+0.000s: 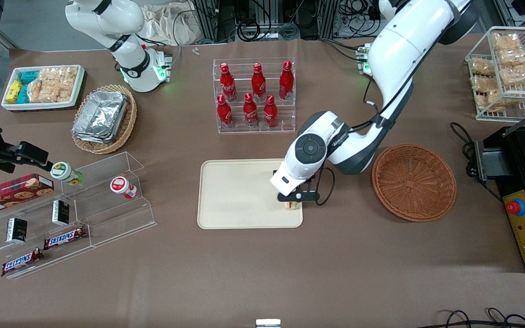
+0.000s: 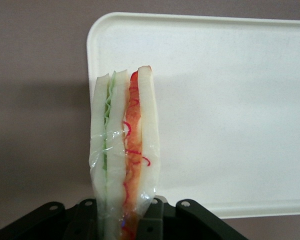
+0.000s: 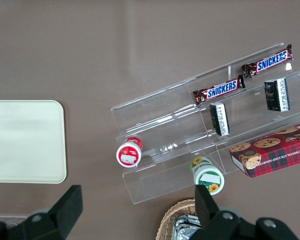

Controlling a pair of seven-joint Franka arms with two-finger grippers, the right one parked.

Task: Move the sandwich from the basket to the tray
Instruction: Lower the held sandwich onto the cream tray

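Note:
My left gripper (image 1: 293,204) hangs over the edge of the cream-beige tray (image 1: 235,196) that is closest to the basket. It is shut on the wrapped sandwich (image 1: 292,205), a white bread wedge with green and red-orange filling. In the left wrist view the sandwich (image 2: 124,150) stands on edge between the fingers (image 2: 155,220), over the tray's edge. I cannot tell whether it touches the tray. The round reddish-brown wicker basket (image 1: 414,182) sits beside the tray toward the working arm's end and holds nothing.
A clear rack of red bottles (image 1: 254,95) stands farther from the front camera than the tray. A clear stepped shelf with snacks (image 1: 71,205) and a tan basket of foil containers (image 1: 103,117) lie toward the parked arm's end. A black appliance (image 1: 524,182) and wire rack (image 1: 506,68) lie toward the working arm's end.

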